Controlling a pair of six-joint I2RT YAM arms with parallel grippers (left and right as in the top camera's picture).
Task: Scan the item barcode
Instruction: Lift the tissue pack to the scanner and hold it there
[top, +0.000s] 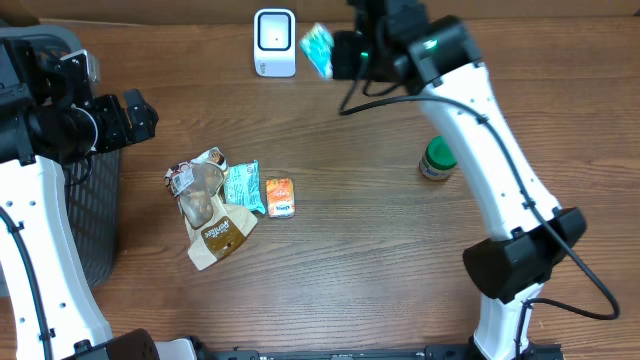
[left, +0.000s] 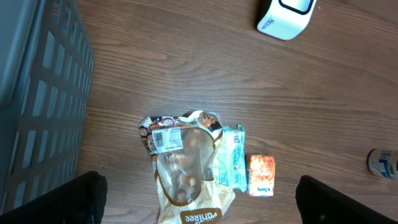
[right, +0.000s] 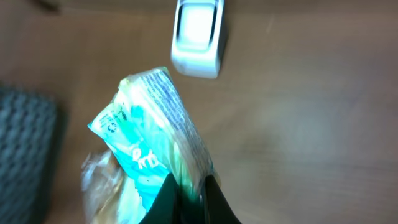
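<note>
The left fingers (left: 81, 198) are spread as wide as they go and hold nothing, hanging over the tabletop (top: 350, 250) next to the dark mesh basket (top: 100, 220) and looking down on the pile of snack packs (top: 212, 205), with a small orange packet (top: 280, 197) at its right edge. Further right, at the far edge, stands the white scanner (top: 274, 42), and just to its right the teal packet (top: 318, 48) is held up in the air, off the tabletop, pinched tight at its lower edge by the right fingers (right: 163, 200). The step in hand looks like presenting the item to the scanner. The next move probably calls for turning the packet until its barcode faces the scanner window, and holding it steady there. The packet is a soft, crinkled pouch, teal and white with a strip of fine print along one side; no barcode can be made out in the blurred wrist view. A green-lidded jar (top: 437, 158) stands well to the right.
</note>
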